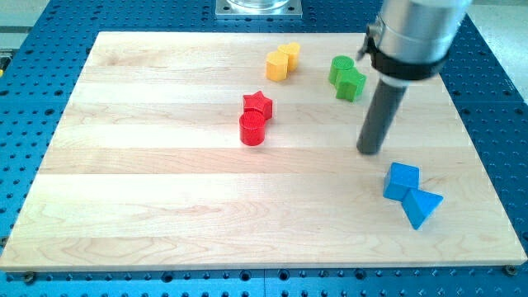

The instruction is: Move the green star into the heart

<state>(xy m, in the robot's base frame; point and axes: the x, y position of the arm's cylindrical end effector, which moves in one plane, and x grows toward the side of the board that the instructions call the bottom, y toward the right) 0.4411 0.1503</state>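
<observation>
The green star (352, 84) lies in the upper right part of the wooden board (148, 206), touching a second green block (339, 67) just above and to its left. A yellow heart (289, 54) sits further to the view's left, pressed against a yellow hexagon-like block (276, 66). My tip (371, 152) rests on the board below and slightly right of the green star, apart from it and touching no block.
A red star (257, 104) and a red cylinder (252, 130) sit together near the board's middle. A blue cube (402, 180) and a blue triangle (421, 207) lie just below and right of my tip.
</observation>
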